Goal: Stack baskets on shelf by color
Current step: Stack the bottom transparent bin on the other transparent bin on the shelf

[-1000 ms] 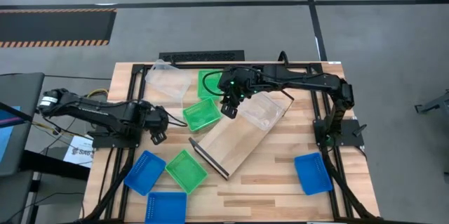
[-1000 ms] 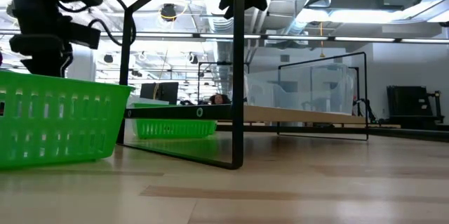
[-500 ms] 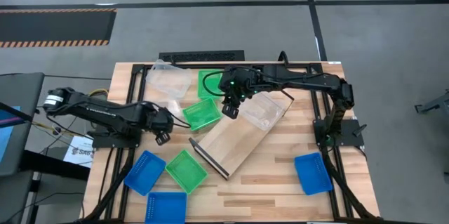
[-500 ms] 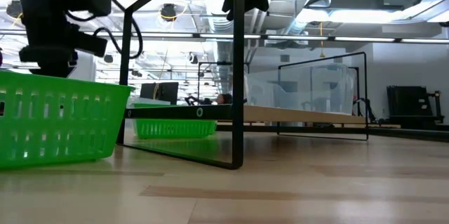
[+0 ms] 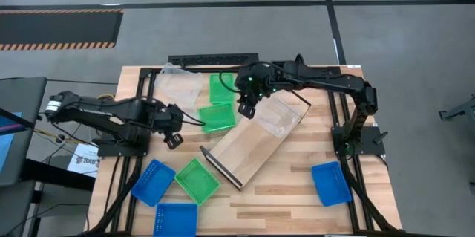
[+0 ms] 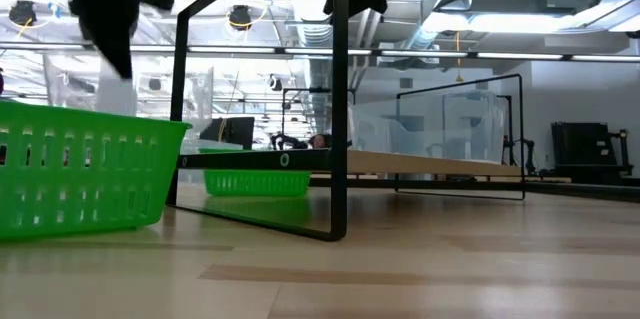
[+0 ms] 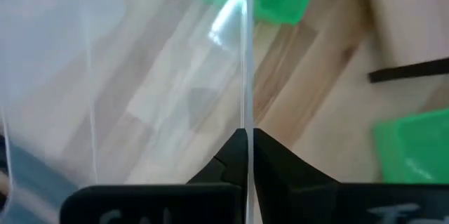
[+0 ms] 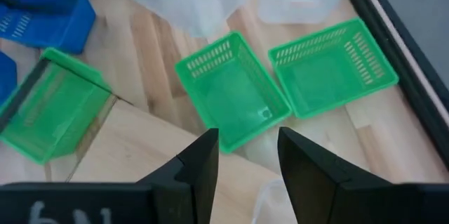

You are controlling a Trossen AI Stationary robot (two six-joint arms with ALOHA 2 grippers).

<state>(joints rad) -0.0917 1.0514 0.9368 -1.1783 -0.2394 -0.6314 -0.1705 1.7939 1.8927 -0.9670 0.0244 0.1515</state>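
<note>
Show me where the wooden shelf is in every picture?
High view: the shelf lies slanted in the middle of the table.
Low view: seen edge-on, it is a thin board across the middle.
Left wrist view: it is the pale board in the upper right corner.
Right wrist view: it is at the lower left.
Shared landmark: the green basket by its black-framed end.

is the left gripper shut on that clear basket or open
Shut on it: in the left wrist view the left gripper fingers meet around the clear basket wall edge.
</note>
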